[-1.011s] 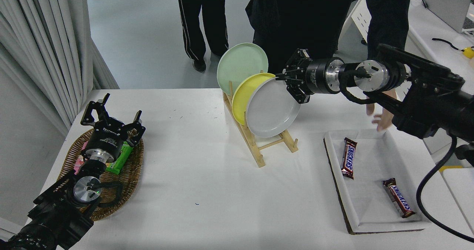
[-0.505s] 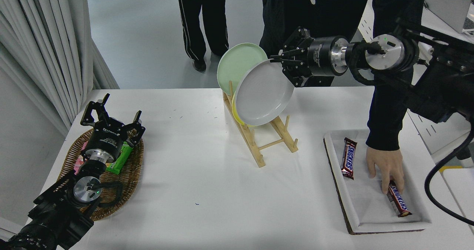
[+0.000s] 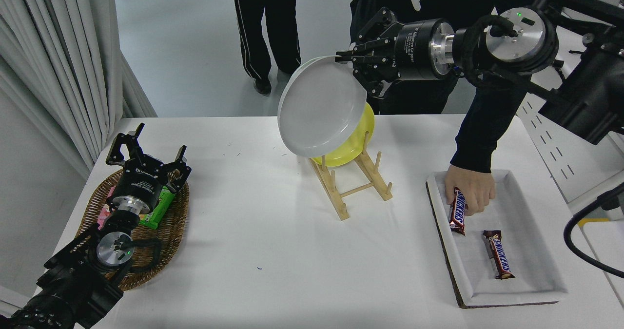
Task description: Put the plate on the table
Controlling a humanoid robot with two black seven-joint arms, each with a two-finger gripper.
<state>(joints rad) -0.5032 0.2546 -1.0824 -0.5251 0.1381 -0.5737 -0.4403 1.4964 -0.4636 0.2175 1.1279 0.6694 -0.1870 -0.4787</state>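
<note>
- While the right gripper point(image 3: 352, 62) pinches the upper right rim of the plate point(image 3: 319, 107), the plate hangs tilted in the air above the wooden rack point(image 3: 350, 180), its lower edge in front of the yellow plate point(image 3: 352, 146) in the rack.
- Judging from this, the lift out of the rack looks done; what remains is carrying the plate clear and lowering it onto the table point(image 3: 273, 241).
- A good spot seems to be the bare tabletop left of the rack or nearer the camera than it, well apart from the wicker basket point(image 3: 163, 234).
- Carry the plate sideways first, keeping its low edge above the rack's posts and off the yellow plate.
- Level the plate before it touches down; a rim pinch on a smooth plate may slip if swung fast.
- Keep away from the person's hand point(image 3: 469, 188), right of the rack, resting on a chocolate bar point(image 3: 457, 211) in the white tray point(image 3: 531, 207).
- Parked left gripper point(image 3: 146, 161) sits over the basket, far left of the rack, fingers spread, holding nothing.
</note>
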